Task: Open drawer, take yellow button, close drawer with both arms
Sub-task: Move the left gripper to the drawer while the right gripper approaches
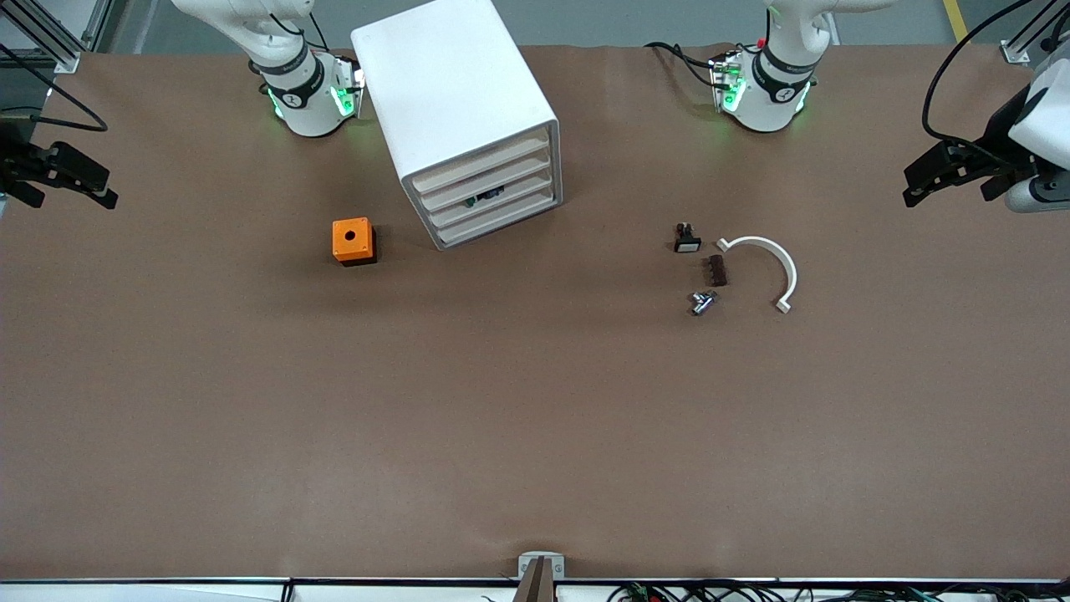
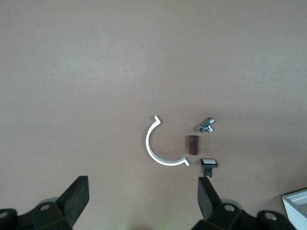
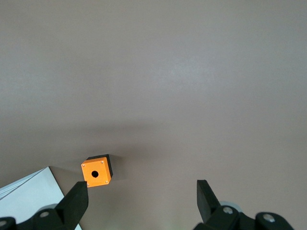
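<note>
The button (image 1: 487, 196) sits inside a closed drawer of the white drawer cabinet (image 1: 468, 117), glimpsed only as a dark speck through the slot, so its heading and long axis cannot be told. It looks tiny, light and rigid, with a smooth cap likely to slip; a pinch across its dark body seems safest. Both arms wait. The left end effector (image 1: 932, 177) and right end effector (image 1: 84, 180) hang wide apart over opposite counter (image 1: 535, 435) ends, well away from the cabinet, holding nothing.
</note>
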{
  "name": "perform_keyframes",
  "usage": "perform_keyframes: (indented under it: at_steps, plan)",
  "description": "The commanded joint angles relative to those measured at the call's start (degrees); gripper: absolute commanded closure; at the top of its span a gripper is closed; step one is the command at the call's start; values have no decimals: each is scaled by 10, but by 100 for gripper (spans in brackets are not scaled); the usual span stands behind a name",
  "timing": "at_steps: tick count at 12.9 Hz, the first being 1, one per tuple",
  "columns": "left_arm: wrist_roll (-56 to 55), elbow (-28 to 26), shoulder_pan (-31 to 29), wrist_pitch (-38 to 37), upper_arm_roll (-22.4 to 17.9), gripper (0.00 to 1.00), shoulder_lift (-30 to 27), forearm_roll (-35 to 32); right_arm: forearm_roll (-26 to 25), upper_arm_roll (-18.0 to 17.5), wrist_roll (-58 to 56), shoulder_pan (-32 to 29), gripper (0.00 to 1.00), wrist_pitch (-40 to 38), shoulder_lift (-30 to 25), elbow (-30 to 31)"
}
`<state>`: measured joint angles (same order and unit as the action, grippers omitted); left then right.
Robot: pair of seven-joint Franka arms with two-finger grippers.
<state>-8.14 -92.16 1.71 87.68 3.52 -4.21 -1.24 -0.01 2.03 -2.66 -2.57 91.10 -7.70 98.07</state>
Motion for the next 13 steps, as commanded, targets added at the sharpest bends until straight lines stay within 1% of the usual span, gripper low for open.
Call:
perform_keyframes:
  at_steps: [1,4,5,6,7,8,9,11,13]
  plan:
    - [5,2,4,-3,-2,0,-2,-2,7,3,-3,3,0,0,-4,-1]
    - [-4,17,7,-4,-2,0,15,-2,7,3,-2,3,0,0,-3,-3]
    - [-4,29,7,-4,-2,0,31,-2,7,3,-2,3,0,-1,-3,-3]
    - [3,41,9,-4,-2,0,49,-9,6,3,-2,3,0,-2,-2,-5]
    - [4,54,14,-3,0,0,69,-43,6,3,-2,1,0,-2,-1,-6]
    - [-1,59,14,-2,4,0,85,-50,3,3,-2,2,0,-3,-1,-7]
    - [-4,61,15,0,13,0,109,-47,-1,3,-2,2,0,-3,0,-8]
    - [-27,87,15,5,16,0,160,-29,0,4,-1,-2,0,-3,14,-10]
    - [-132,97,15,8,16,0,197,27,-3,4,-2,-4,0,-3,35,-13]
